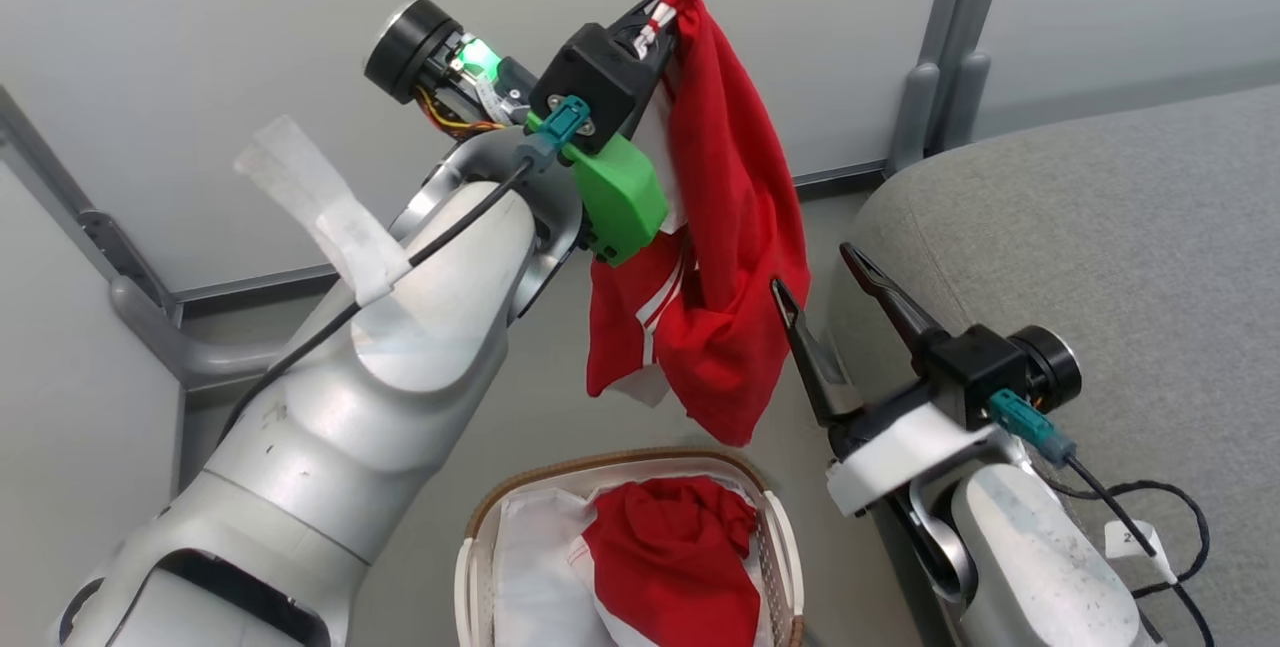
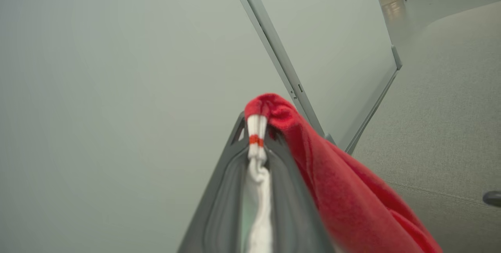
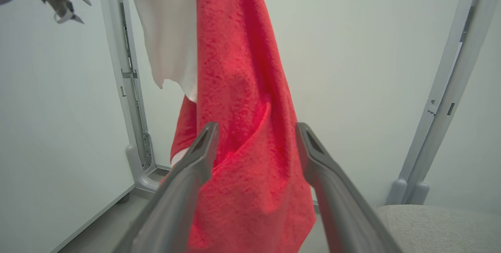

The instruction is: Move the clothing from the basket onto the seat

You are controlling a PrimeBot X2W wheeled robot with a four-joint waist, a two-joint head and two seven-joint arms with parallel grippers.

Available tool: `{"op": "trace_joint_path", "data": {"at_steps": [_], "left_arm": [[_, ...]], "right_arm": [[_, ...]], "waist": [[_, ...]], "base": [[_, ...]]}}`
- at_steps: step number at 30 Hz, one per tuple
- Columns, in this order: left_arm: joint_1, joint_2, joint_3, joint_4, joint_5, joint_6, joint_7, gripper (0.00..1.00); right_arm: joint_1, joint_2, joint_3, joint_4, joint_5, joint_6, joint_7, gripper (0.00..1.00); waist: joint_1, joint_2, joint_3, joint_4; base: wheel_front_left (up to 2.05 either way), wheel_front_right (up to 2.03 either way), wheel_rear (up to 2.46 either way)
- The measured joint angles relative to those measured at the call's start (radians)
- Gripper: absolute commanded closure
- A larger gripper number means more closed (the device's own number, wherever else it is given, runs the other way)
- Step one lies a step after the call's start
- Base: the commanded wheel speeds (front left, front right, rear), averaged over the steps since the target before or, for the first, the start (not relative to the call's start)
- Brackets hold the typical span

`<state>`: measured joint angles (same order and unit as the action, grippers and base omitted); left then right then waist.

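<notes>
Closest to the cam in the head view: the basket [image 1: 530, 480], w/ a bunched red piece [image 1: 670, 547] lying on its white liner [image 1: 530, 557]. The right gripper [image 1: 810, 267] is spread wide, holding nothing, just beside the hanging red garment [image 1: 740, 227]. The right wrist view frames that cloth btwn its fingers. Higher up, the left gripper [image 1: 665, 12] is clamped on the garment's top edge (the left wrist view adds a white drawcord [image 2: 257, 139] pinched there). The grey seat [image 1: 1100, 227] is off to the right, w/ pale partition panels [image 1: 200, 77] behind.
</notes>
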<state>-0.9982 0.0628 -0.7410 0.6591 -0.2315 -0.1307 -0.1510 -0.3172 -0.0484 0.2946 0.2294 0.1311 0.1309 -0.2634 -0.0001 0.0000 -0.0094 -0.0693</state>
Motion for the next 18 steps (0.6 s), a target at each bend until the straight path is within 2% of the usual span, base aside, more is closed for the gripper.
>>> {"op": "trace_joint_path", "data": {"at_steps": [6, 10, 14, 18], "left_arm": [[-0.023, -0.01, -0.051, -0.016, -0.044, 0.0, 0.009, 1.0], [-0.031, -0.011, -0.084, -0.043, -0.073, 0.0, 0.004, 1.0], [-0.033, -0.012, -0.135, -0.089, -0.109, 0.005, 0.002, 1.0], [-0.033, -0.012, -0.164, -0.128, -0.136, 0.016, 0.001, 1.0]], "right_arm": [[-0.075, -0.001, -0.009, 0.151, -0.016, 0.0, 0.0, 0.0], [-0.116, 0.0, 0.034, 0.227, -0.002, 0.0, 0.0, 0.0], [-0.155, 0.0, 0.096, 0.263, 0.036, 0.0, 0.0, 0.0], [-0.173, 0.0, 0.109, 0.278, 0.051, 0.0, 0.0, 0.0]], "waist": [[0.0, 0.0, -0.005, 0.042], [0.0, 0.0, -0.008, 0.062], [0.0, 0.0, -0.013, 0.075], [0.0, 0.0, -0.017, 0.081]], "base": [[0.0, 0.0, 0.0], [0.0, 0.0, 0.0], [0.0, 0.0, 0.0], [0.0, 0.0, 0.0]]}}
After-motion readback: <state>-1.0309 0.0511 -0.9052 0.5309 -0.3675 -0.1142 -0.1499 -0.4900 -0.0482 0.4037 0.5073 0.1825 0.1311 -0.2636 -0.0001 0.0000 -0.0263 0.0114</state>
